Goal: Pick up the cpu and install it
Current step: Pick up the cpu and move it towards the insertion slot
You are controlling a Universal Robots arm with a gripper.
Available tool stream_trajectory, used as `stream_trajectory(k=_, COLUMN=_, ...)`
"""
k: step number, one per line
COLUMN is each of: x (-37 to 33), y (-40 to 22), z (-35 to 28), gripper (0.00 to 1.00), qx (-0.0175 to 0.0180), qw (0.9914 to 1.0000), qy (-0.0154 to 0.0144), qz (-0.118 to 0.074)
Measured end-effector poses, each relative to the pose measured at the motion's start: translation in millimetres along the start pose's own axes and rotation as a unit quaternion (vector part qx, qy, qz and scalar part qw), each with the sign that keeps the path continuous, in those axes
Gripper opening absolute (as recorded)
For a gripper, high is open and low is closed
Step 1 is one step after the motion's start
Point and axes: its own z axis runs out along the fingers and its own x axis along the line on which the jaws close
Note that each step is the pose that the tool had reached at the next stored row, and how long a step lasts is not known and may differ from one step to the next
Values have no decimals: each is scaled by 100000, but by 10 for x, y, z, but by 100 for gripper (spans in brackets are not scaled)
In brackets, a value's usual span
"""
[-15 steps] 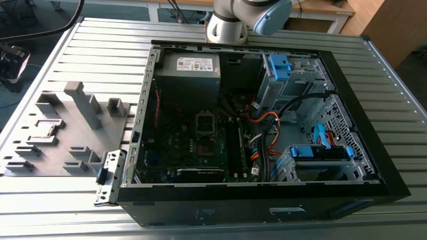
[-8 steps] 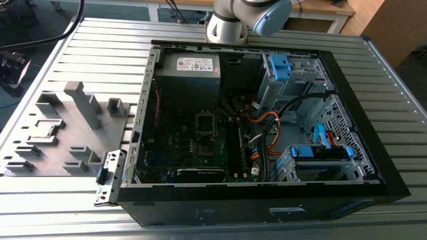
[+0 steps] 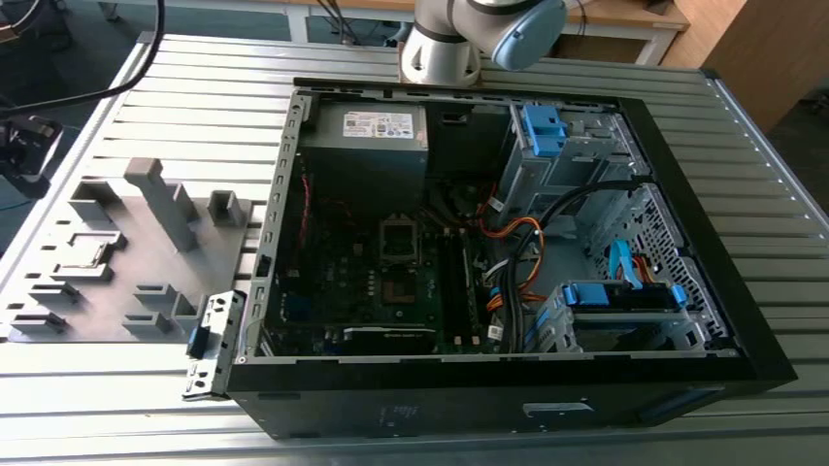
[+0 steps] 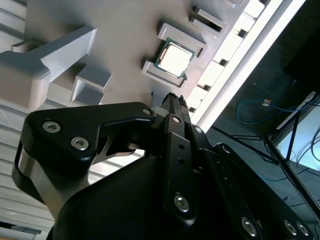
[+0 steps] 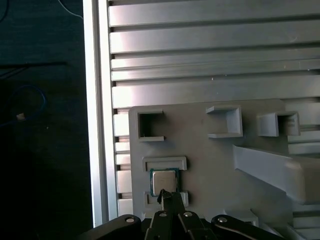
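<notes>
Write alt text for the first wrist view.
A silver-topped cpu lies in a recess of a grey fixture tray, with the shut black claw poised at its edge. The tray rests on a slatted metal table.

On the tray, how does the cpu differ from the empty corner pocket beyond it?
The cpu is a flat chip with a shiny silver top and green edge; the corner pocket is dull grey plastic walls, open on one side. The cpu sits between two brackets by the gripper; the pocket holds nothing. Both are squarish and on the grey fixture tray.
</notes>
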Motion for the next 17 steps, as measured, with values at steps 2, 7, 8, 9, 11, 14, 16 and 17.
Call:
stream_trajectory(k=2, x=5, y=-3, z=36, gripper=11, qx=28, qw=100000, qy=15, qz=-1)
stream_trajectory(k=7, x=9, y=-5, z=78, gripper=11, qx=137, qw=100000, qy=55, qz=2)
stream_trajectory(k=8, x=9, y=-5, z=78, gripper=11, qx=139, qw=100000, qy=55, qz=3)
stream_trajectory(k=9, x=9, y=-5, z=78, gripper=11, qx=139, qw=100000, qy=54, qz=3)
stream_trajectory(k=11, x=9, y=-5, z=80, gripper=11, qx=134, qw=100000, qy=48, qz=2)
stream_trajectory(k=14, x=9, y=-5, z=80, gripper=11, qx=135, qw=100000, qy=47, qz=3)
stream_trajectory(k=16, x=9, y=-5, z=80, gripper=11, qx=133, qw=100000, qy=47, qz=3)
stream_trajectory(k=17, x=9, y=-5, z=80, gripper=11, qx=135, qw=100000, qy=47, qz=4)
